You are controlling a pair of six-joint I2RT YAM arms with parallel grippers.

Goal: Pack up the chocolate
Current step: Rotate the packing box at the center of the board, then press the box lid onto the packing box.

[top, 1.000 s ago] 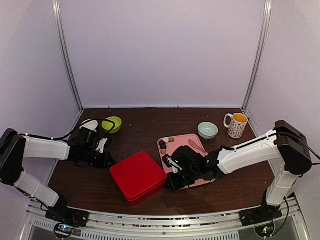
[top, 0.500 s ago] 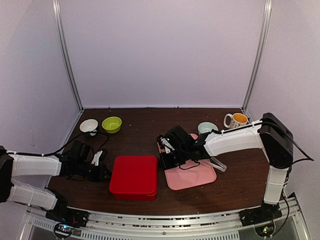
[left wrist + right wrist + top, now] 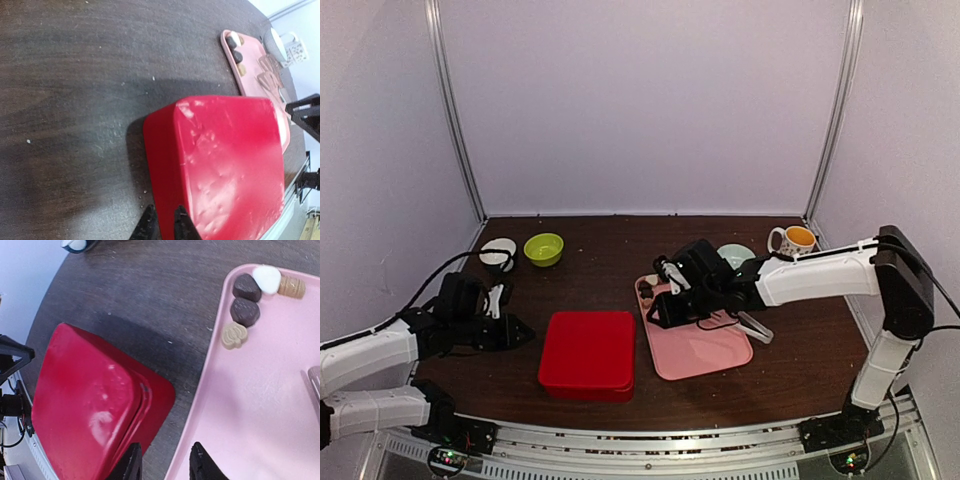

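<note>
The chocolate [image 3: 245, 311] lies clustered in the far left corner of the pink tray [image 3: 260, 405] on the tabletop [image 3: 600, 250]. The right tool [image 3: 164, 466] hangs over the tray's left edge, its fingers partly open and empty. The left tool [image 3: 165, 227] sits just left of the red box [image 3: 588, 352], its fingers barely parted and holding nothing.
</note>
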